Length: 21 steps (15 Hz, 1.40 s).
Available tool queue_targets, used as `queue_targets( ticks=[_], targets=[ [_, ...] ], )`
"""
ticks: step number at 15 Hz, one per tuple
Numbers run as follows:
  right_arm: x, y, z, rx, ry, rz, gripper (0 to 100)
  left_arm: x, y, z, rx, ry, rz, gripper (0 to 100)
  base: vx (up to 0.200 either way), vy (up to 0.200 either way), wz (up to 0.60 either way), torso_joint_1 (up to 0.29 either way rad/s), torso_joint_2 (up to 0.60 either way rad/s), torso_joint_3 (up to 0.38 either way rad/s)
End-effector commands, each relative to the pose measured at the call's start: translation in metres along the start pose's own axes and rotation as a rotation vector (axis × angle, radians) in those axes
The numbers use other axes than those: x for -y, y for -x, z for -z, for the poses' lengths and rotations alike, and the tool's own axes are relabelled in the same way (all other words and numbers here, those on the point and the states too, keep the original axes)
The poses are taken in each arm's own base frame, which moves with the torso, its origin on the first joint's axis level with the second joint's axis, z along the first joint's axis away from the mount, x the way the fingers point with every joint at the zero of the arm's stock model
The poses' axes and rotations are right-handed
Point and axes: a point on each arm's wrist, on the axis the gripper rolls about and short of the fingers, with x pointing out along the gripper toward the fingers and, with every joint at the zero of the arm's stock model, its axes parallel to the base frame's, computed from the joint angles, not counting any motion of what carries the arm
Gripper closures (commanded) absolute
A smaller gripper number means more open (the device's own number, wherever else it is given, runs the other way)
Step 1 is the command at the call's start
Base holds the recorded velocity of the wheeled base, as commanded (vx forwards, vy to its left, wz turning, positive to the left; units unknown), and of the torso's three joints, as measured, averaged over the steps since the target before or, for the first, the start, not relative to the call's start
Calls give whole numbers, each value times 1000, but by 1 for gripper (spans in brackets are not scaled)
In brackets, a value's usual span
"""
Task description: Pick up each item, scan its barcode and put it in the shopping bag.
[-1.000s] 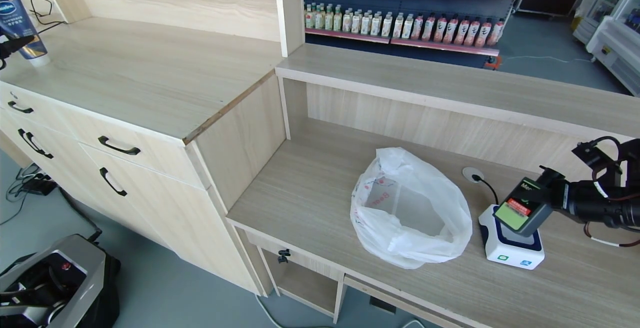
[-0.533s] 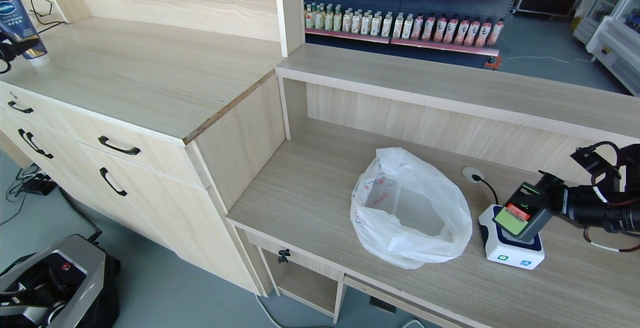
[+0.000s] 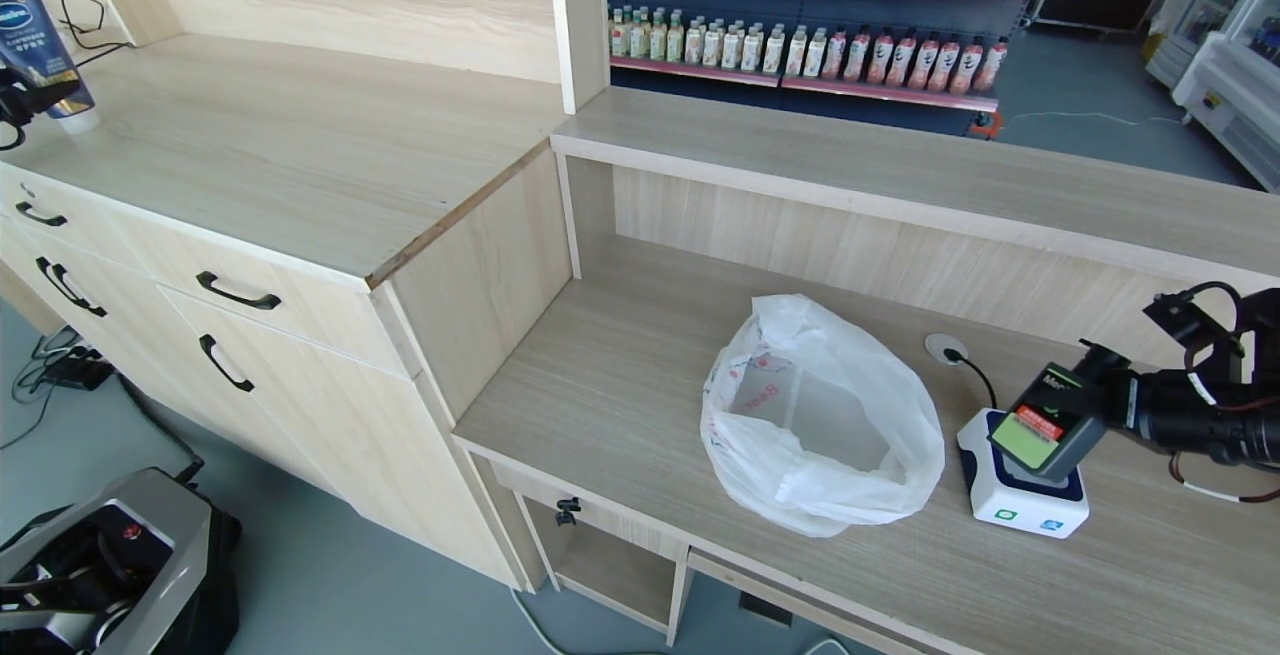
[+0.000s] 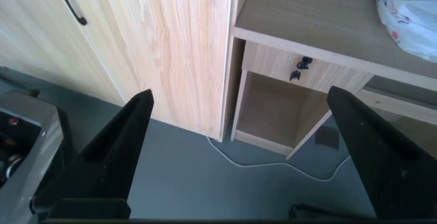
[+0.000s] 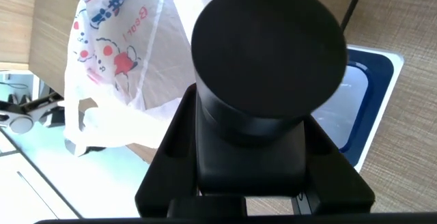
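Head: we note the right gripper (image 3: 1085,400) clamped on the item (image 3: 1035,430), just above the scanner (image 3: 1030,510), right of the bag (image 3: 820,415) on the counter (image 3: 620,375).
Left wrist: left gripper (image 4: 240,101), fingers (image 4: 109,156) apart, over the floor (image 4: 177,176).
Right wrist: item above scanner, bag beside.

- Right arm (image 3: 1190,415): black and round like a pipe, with a white band.
- Black cables (image 3: 1205,310) loop over it.
- A thin dark wire with a white sleeve (image 3: 1210,483) runs under it.
- Left gripper (image 4: 239,98): two black, wedge-shaped jaws.
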Motion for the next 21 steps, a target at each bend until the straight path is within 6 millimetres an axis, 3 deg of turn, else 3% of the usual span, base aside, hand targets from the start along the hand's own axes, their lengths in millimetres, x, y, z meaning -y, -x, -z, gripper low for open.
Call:
queue_targets(
  ticks=[1, 15, 16, 18, 19, 20, 21],
  targets=[
    [-2, 4, 1, 5, 29, 1, 100, 0, 0, 0, -1, 0, 0, 0, 0, 0, 0, 0, 0, 0],
    [1, -2, 0, -4, 65, 1, 100, 0, 0, 0, 1, 0, 0, 0, 0, 0, 0, 0, 0, 0],
    [-9, 7, -9, 32, 131, -3, 100, 0, 0, 0, 1, 0, 0, 0, 0, 0, 0, 0, 0, 0],
    [-52, 39, -32, 140, 356, 43, 100, 0, 0, 0, 1, 0, 0, 0, 0, 0, 0, 0, 0, 0],
    [-63, 48, -34, 169, 403, 79, 100, 0, 0, 0, 1, 0, 0, 0, 0, 0, 0, 0, 0, 0],
    [-95, 68, -33, 235, 513, 261, 100, 0, 0, 0, 1, 0, 0, 0, 0, 0, 0, 0, 0, 0],
    [-104, 71, -31, 248, 525, 308, 100, 0, 0, 0, 1, 0, 0, 0, 0, 0, 0, 0, 0, 0]
  ],
)
